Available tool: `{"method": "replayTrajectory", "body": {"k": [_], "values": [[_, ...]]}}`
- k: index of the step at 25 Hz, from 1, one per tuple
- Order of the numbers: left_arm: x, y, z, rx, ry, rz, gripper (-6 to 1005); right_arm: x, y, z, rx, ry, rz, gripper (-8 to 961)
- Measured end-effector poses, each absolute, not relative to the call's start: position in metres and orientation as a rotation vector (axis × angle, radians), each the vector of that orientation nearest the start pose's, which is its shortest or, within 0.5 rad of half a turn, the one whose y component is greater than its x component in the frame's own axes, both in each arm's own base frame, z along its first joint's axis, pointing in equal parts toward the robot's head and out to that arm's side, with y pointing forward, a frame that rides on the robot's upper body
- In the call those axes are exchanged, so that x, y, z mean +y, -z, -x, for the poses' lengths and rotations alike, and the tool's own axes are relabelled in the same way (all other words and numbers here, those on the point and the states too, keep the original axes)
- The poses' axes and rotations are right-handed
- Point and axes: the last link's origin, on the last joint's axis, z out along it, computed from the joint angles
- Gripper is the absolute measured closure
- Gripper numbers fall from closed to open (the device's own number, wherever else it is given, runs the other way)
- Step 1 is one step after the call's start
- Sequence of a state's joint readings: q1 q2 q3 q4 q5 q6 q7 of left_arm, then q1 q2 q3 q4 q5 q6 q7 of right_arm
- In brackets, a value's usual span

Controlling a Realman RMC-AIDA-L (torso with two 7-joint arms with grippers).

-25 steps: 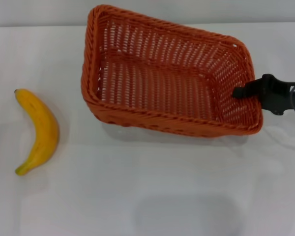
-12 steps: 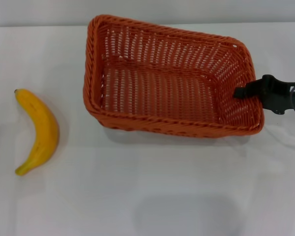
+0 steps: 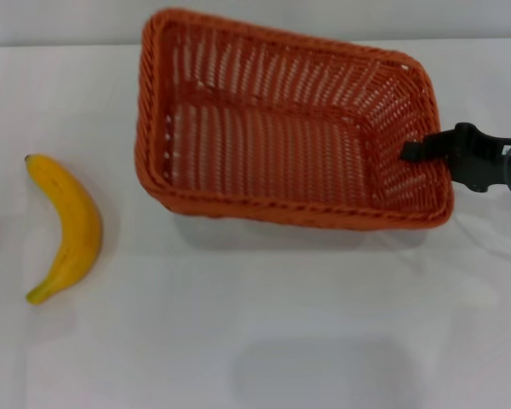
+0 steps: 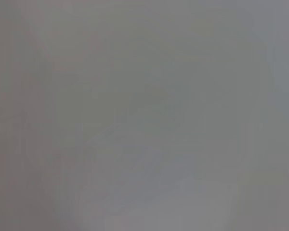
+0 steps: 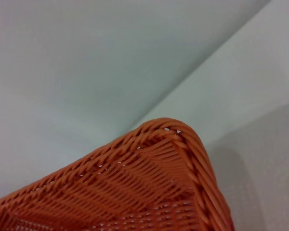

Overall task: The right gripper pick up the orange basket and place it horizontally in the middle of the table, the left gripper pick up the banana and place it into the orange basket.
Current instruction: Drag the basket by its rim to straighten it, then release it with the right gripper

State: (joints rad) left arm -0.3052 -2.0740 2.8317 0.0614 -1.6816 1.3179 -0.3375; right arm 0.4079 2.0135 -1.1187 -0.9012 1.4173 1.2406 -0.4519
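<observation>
Gripping the orange basket (image 3: 289, 136) by its right short wall, the right gripper (image 3: 422, 151) has its fingers clenched over the rim, carrying it tilted above the table (image 3: 264, 324) for repositioning. Well beyond the basket's far end lies the banana (image 3: 68, 226).

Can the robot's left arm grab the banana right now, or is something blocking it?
Probably yes. The banana lies alone on the table's left side, apart from the orange basket that the right gripper holds. Nothing covers it, though the left gripper isn't in view.
</observation>
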Motion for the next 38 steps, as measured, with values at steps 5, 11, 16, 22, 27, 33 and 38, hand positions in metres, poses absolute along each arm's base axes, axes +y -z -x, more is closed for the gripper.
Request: {"method": "replayTrajectory", "body": {"k": [5, 11, 16, 22, 27, 33, 38], "values": [[0.264, -0.035, 0.4, -0.749, 0.736, 1.179, 120, 0.354, -0.014, -0.256, 2.042, -0.886, 2.033, 820], [0.266, -0.036, 0.399, -0.749, 0.741, 1.169, 121, 0.355, -0.013, -0.257, 2.026, -0.871, 2.051, 820], [0.266, -0.037, 0.399, -0.748, 0.74, 1.169, 121, 0.354, -0.01, -0.262, 2.01, -0.863, 2.065, 819], [0.265, -0.037, 0.401, -0.749, 0.736, 1.167, 121, 0.356, -0.013, -0.267, 1.937, -0.943, 2.052, 674], [0.263, -0.038, 0.402, -0.752, 0.734, 1.155, 121, 0.359, -0.018, -0.271, 1.927, -0.956, 2.01, 476], [0.263, -0.038, 0.402, -0.753, 0.733, 1.153, 121, 0.36, -0.022, -0.273, 1.924, -0.968, 1.987, 336], [0.262, -0.038, 0.403, -0.754, 0.734, 1.148, 122, 0.359, -0.031, -0.281, 1.92, -0.995, 1.942, 243]]}}
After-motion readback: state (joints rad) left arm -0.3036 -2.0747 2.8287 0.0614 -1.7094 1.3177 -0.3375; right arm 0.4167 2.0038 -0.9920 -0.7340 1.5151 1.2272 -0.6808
